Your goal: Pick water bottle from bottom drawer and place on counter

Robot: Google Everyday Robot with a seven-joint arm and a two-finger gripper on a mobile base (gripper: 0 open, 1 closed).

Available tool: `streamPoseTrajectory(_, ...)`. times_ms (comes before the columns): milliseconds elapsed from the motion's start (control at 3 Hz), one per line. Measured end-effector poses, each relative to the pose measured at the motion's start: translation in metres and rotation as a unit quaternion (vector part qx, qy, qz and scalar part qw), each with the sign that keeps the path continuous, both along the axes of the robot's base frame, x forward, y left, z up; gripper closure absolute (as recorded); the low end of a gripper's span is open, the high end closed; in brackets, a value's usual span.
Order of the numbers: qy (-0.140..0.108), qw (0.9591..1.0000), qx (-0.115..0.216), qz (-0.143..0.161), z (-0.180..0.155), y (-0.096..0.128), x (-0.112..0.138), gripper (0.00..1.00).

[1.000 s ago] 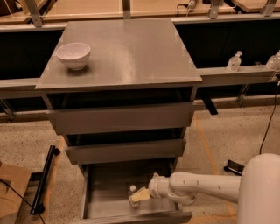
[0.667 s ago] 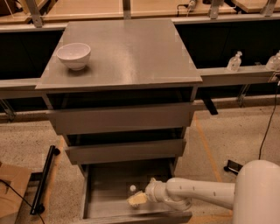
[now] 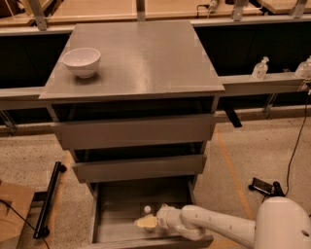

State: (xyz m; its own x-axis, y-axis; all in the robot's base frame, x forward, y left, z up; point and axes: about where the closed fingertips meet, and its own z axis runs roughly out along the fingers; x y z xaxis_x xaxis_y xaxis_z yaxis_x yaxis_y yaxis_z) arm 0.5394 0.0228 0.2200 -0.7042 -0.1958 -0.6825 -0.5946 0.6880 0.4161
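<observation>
End effector (image 3: 146,222) lies in bottom drawer (image 3: 94,216), by water bottle (image 3: 147,209).

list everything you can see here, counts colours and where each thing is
counter: 1, grey, top of the drawer cabinet
bowl: 1, white, far left part of the counter
upper drawers: 2, grey, under the counter
bottom drawer: 1, grey, lowest, pulled open
water bottle: 1, only its white cap shows clearly, inside the bottom drawer
spray bottles: 2, clear, on the ledge at right
wooden tabletops: tan, behind the counter
black bar: 1, on the floor left of the cabinet
black device: 1, on the floor at right
arm: 1, white, reaching in from lower right
gripper: 1, tan-tipped, inside the bottom drawer, just below the bottle cap
</observation>
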Motion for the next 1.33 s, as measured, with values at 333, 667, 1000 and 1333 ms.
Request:
streamPoseTrajectory(333, 0.018, 0.9992, 0.031, -0.016, -0.020, 0.012, 0.004, 0.00)
streamPoseTrajectory(667, 0.020, 0.9982, 0.050, -0.024, -0.023, 0.019, 0.009, 0.16)
streamPoseTrajectory(1000, 0.008, 0.9977, 0.061, -0.026, -0.014, 0.020, 0.014, 0.40)
streamPoseTrajectory(1333, -0.013, 0.9970, 0.070, -0.031, 0.004, 0.015, 0.019, 0.62)
